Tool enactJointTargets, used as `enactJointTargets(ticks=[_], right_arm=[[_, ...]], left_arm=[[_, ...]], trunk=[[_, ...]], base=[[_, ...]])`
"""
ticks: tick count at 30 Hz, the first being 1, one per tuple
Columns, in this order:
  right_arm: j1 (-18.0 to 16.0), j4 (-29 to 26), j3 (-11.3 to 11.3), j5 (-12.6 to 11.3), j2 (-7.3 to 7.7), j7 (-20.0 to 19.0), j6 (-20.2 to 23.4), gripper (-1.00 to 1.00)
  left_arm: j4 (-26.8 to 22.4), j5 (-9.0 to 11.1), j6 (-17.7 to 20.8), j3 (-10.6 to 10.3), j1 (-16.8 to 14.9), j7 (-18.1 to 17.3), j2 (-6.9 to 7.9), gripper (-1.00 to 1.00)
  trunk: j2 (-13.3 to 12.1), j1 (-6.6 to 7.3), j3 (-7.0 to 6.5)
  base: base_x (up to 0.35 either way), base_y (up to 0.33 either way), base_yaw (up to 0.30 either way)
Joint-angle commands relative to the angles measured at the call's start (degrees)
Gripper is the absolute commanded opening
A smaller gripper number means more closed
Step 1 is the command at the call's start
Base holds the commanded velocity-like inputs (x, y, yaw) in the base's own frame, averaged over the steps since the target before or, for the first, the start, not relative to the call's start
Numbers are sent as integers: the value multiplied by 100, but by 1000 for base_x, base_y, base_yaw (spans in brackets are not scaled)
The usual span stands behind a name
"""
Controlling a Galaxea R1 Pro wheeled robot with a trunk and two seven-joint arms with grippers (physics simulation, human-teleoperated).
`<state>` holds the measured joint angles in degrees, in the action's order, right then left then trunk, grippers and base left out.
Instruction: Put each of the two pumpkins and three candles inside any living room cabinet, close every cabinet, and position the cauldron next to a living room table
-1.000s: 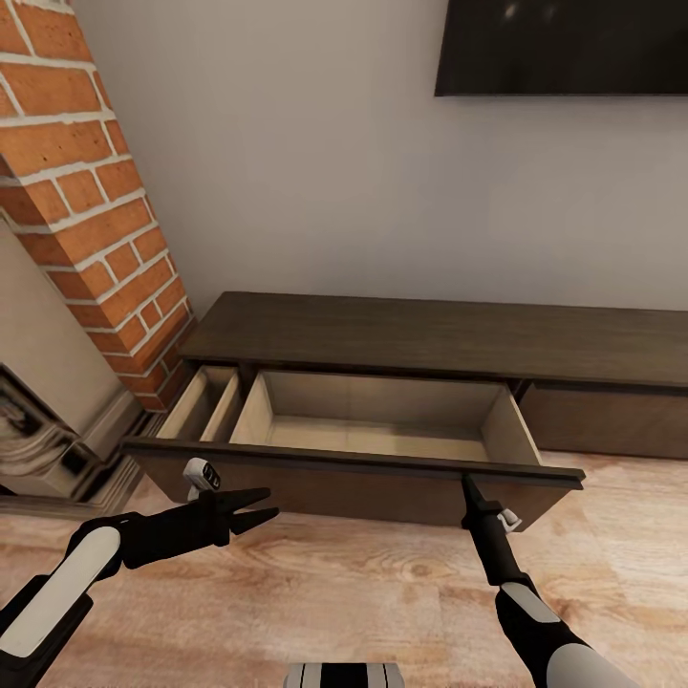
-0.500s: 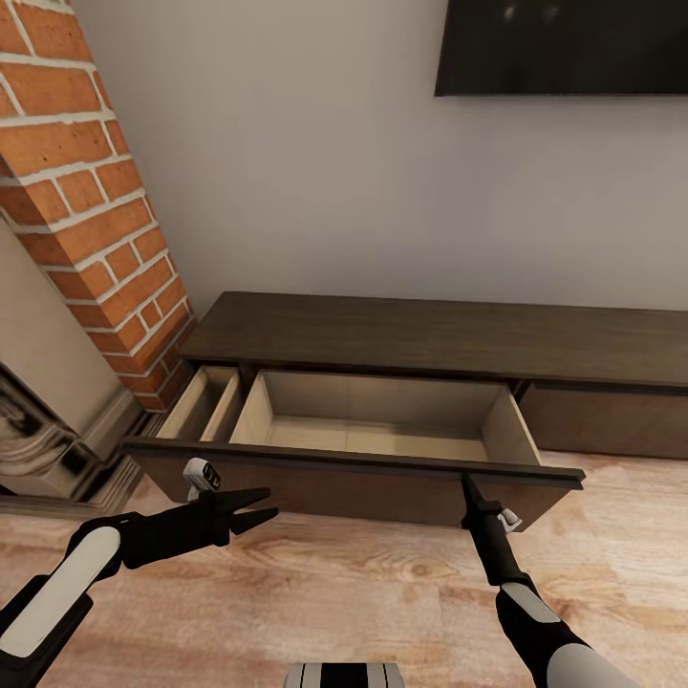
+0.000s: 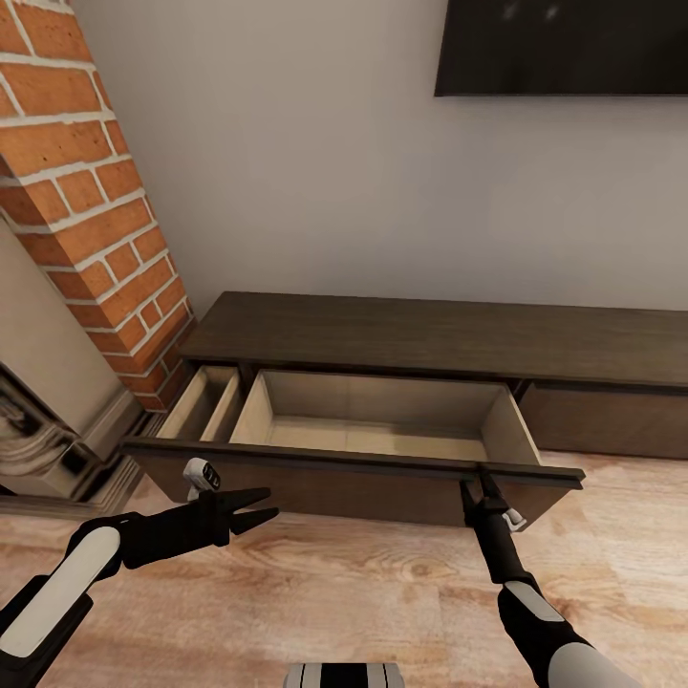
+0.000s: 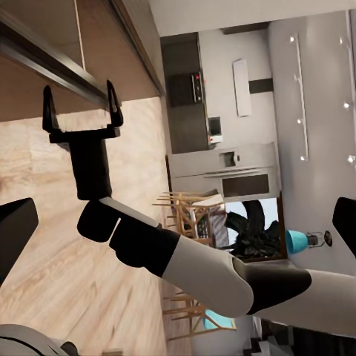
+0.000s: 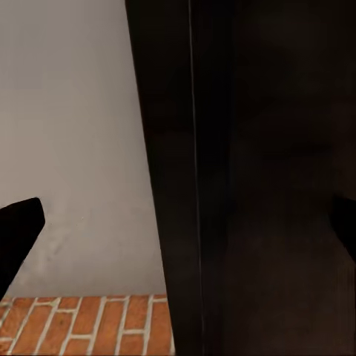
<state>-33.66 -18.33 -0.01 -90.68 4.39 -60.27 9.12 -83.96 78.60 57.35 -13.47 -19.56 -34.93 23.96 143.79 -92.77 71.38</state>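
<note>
Standing at the cabinet [image 3: 435,339], we find its drawer [image 3: 363,440] pulled out, pale inside. Our right gripper [image 3: 481,483] spreads its jaws wide at the front's top edge, gripping nothing. Our left gripper [image 3: 260,508] hovers parted, empty, near the front.

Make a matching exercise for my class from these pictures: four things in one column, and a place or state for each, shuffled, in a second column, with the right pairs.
Things:
1. cabinet drawer
2. right gripper
3. left gripper
4. brick column

Places or states:
A. left of the cabinet, against the wall
B. pulled out, pale inside, nothing in it
C. jaws open, out over the wooden floor, touching nothing
D. jaws open at the drawer front's top edge

Pairs: 1-B, 2-D, 3-C, 4-A
</note>
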Motion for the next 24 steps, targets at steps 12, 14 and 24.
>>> enactJointTargets(ticks=[12, 14, 24], right_arm=[[-4, 14, 1, -37, 1, -19, 72, 100], [-3, 14, 1, -39, 1, -19, 72, 100], [-2, 22, 1, -37, -3, -19, 72, 100]], left_arm=[[-1, -3, 13, -6, -4, -22, 4, 100], [1, -3, 13, -6, -4, -22, 4, 100], [-4, -3, 13, -6, -4, -22, 4, 100]], trunk=[[2, 1, 4], [2, 1, 4], [2, 1, 4]], base=[[-16, 0, 0], [-20, 0, 0], [-81, 0, 0]])
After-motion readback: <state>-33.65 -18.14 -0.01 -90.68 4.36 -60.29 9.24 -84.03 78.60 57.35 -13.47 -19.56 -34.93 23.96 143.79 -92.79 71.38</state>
